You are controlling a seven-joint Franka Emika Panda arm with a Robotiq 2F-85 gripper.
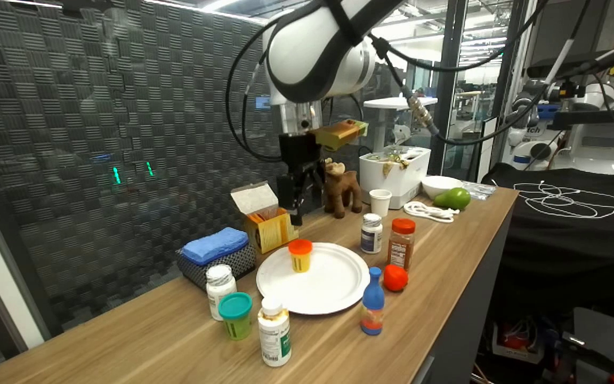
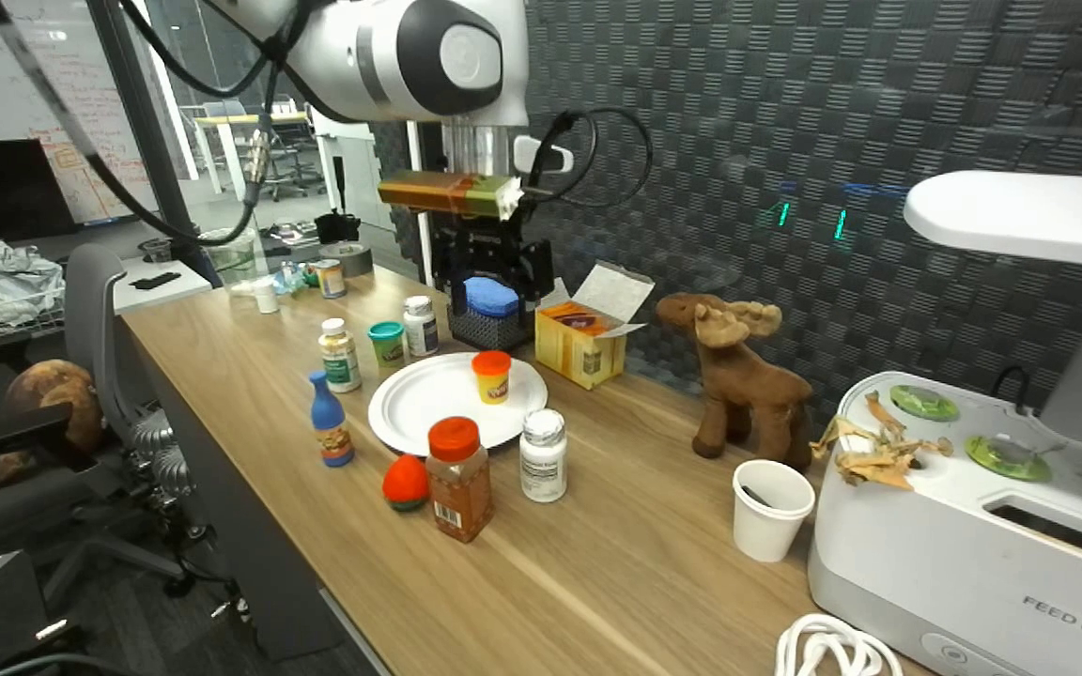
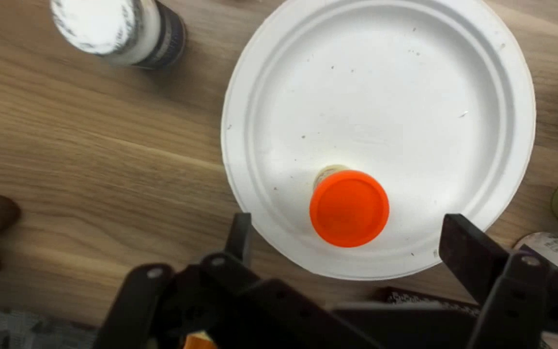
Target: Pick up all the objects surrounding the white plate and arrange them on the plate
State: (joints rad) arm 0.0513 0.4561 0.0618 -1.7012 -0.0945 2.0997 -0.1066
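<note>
Holding nothing between its wide-spread jaws, the gripper (image 3: 346,228) is hovering high near the white plate (image 1: 333,285). Below, the orange-lidded tub (image 1: 300,260) is standing upright on the white plate, off-centre toward the yellow-orange carton (image 1: 268,234). Around them seven more pieces are waiting on the surface (image 1: 333,352): the white bottle (image 1: 221,294), green tub (image 1: 237,322), green-labelled bottle (image 1: 274,336), blue bottle (image 1: 373,303), red piece (image 1: 395,278), red-capped jar (image 1: 401,248) and dark-labelled bottle (image 1: 371,236). One placing is looking done, so I'm guessing the step in hand is fetching a second object. That's calling for lining up over one neighbour, lowering with jaws straddling it, then closing, without nudging the orange-lidded tub.
</note>
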